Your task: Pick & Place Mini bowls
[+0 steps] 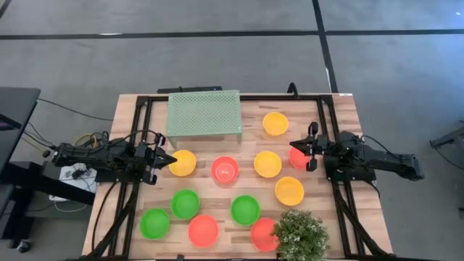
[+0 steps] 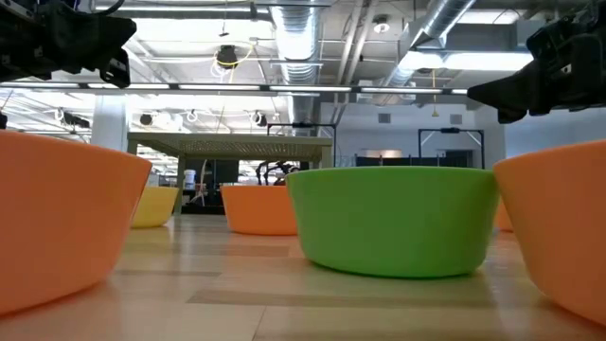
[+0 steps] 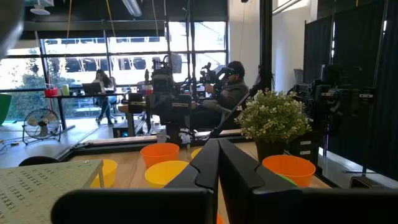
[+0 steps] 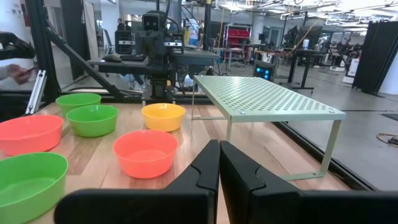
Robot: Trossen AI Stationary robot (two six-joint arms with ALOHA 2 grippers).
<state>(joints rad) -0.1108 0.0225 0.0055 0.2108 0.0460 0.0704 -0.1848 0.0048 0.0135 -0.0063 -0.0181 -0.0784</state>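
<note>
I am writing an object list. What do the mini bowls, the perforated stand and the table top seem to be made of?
Mini bowls: probably plastic, plain bright colours, smooth with a soft sheen. Perforated stand: likely painted sheet metal, pale green, regular punched holes, thin legs. Table top: wood, light planks with visible grain.

Mini bowls (image 1: pixel 225 170): plain coloured plastic, no print or label legible in any view.
Perforated stand (image 1: pixel 204 113): hole pattern only, no marking readable.
Worktop (image 1: pixel 341 119): bare wood and dark frame rails, no sign or number readable.
Arms: dark housings, no brand or lettering legible.
Room behind, low and wrist views: equipment and screens too small to read.
</note>
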